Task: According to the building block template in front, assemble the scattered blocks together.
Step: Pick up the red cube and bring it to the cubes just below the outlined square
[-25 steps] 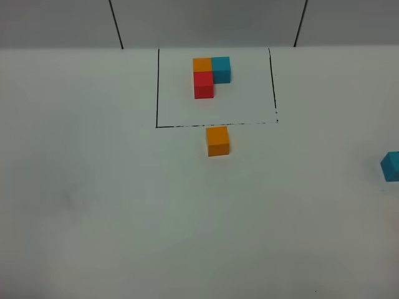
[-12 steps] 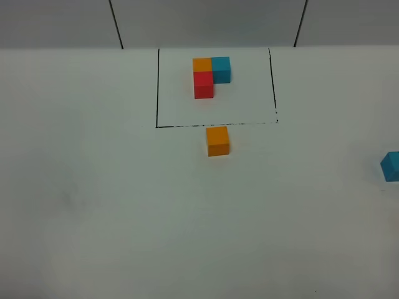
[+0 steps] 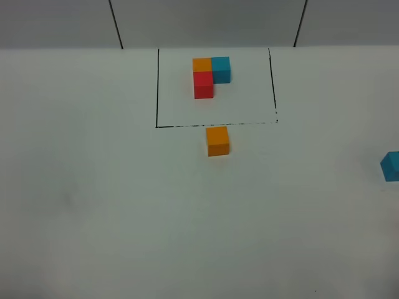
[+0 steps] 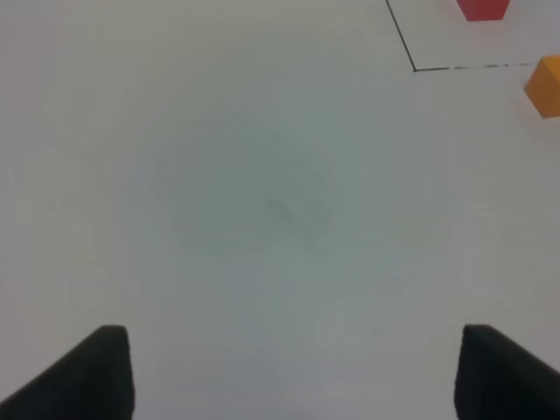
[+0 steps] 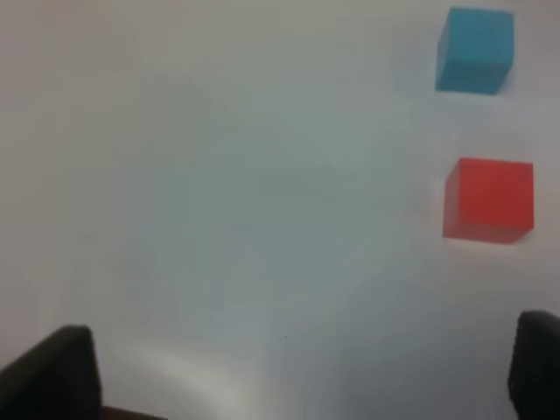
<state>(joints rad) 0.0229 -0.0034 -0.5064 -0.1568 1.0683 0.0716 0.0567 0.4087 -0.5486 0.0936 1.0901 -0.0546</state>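
Toward the far side of the white table (image 3: 75, 205), the building block template (image 3: 209, 76) sits inside a thin black drawn rectangle (image 3: 157, 87). It is an L of three touching cubes: orange at the back left, blue to its right, and red on the orange's near side. Just beside the rectangle's near line, on the outside, rests the loose orange cube (image 3: 217, 141). The loose blue cube (image 3: 391, 166) lies well off to the right, cut by the edge of the high view. The right wrist view shows that blue cube with the loose red cube (image 5: 488, 199) near it but not touching, both ahead of the right jaws, which are spread wide and released. The left jaws are likewise spread and released above the table, with the orange cube well ahead of them and off to one side.
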